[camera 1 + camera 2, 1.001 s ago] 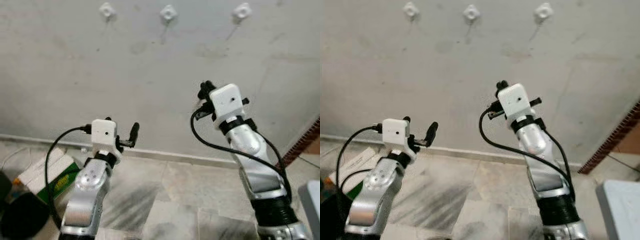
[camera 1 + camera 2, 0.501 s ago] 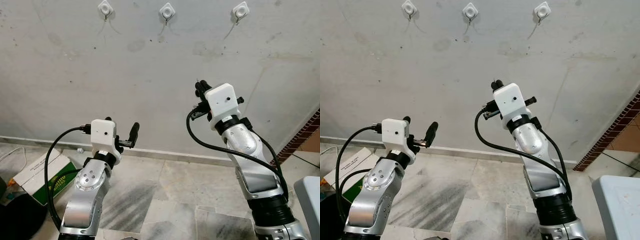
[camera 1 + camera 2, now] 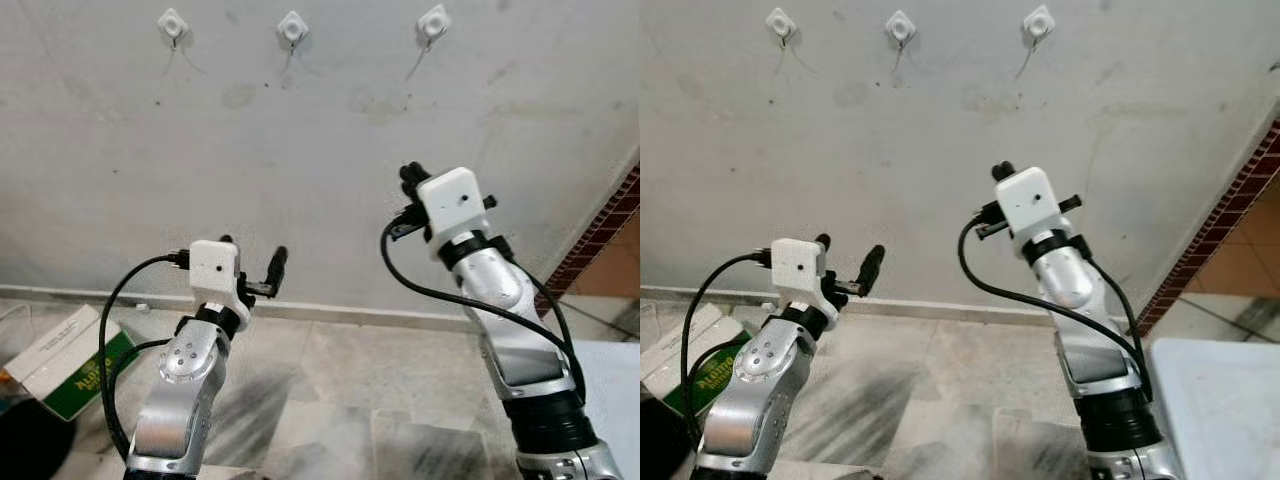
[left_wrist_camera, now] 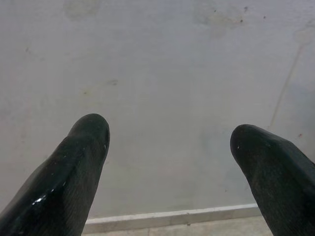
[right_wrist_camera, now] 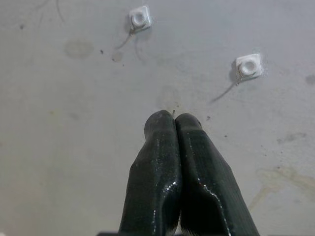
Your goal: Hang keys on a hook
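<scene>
White hooks [image 5: 248,66] sit well above my pinched-together right gripper [image 5: 174,118], w/ a metal sliver [image 5: 173,112] poking out, so I'd raise slowly; left gripper [image 4: 170,135] gapes wide.

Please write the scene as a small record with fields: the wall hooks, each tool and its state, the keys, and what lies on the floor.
hooks: three white hooks in a row high on the wall: left, middle, right; nothing hangs on them
right tool: raised toward the wall below the hooks, fingers pressed shut; a thin metal tip shows between them
left tool: lower, facing the wall, fingers apart, nothing between them
keys: cannot be made out
floor: green and white box at the robot's left
</scene>
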Tool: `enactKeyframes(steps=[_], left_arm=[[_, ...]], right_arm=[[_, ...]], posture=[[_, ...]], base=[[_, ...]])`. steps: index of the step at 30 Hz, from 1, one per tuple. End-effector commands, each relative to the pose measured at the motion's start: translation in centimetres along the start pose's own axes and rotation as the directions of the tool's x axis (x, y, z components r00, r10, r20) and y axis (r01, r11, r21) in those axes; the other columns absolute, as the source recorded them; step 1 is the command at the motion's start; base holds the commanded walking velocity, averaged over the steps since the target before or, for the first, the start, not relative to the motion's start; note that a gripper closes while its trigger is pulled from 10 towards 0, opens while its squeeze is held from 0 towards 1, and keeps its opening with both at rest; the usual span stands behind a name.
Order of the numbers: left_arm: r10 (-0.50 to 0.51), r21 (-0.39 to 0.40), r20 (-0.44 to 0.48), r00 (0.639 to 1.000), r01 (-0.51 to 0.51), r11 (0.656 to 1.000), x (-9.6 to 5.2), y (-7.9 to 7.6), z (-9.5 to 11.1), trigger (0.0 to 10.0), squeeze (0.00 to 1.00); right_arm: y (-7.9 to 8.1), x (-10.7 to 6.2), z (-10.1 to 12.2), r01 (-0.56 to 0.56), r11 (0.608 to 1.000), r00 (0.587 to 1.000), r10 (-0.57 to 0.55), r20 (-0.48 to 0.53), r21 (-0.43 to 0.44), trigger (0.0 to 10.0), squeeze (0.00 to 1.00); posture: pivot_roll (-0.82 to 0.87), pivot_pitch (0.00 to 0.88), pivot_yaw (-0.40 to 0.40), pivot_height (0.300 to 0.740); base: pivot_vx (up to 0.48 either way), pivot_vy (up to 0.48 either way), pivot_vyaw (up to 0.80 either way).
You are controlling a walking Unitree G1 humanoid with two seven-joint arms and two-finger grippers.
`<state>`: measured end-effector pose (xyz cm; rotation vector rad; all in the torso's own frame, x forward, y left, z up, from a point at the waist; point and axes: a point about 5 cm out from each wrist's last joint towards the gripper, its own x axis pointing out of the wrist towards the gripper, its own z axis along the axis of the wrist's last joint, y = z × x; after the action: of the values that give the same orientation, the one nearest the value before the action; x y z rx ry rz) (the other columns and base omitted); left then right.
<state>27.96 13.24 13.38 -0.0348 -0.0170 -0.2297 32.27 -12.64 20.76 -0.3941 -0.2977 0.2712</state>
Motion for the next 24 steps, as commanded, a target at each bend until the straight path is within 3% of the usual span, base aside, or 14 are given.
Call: enactKeyframes(steps=[1,24], left_arm=[[0.018,0.003,0.007,1.000,-0.018,1.000,-0.21,0.52,0.17,10.0,0.00],[-0.027,-0.052,0.035,0.999,0.029,0.998,-0.37,0.35,0.66,10.0,0.00]], right_arm=[[0.67,0.24,0.31,-0.026,1.000,1.000,0.026,0.009,0.007,10.0,0.00],[0.37,0.24,0.50,-0.002,1.000,1.000,0.001,0.026,0.025,10.0,0.00]], posture=[[-0.04,0.086,0.007,0.740],[-0.03,0.085,0.013,0.740]], base=[[0.000,-0.390,0.00],[0.000,-0.029,0.00]])
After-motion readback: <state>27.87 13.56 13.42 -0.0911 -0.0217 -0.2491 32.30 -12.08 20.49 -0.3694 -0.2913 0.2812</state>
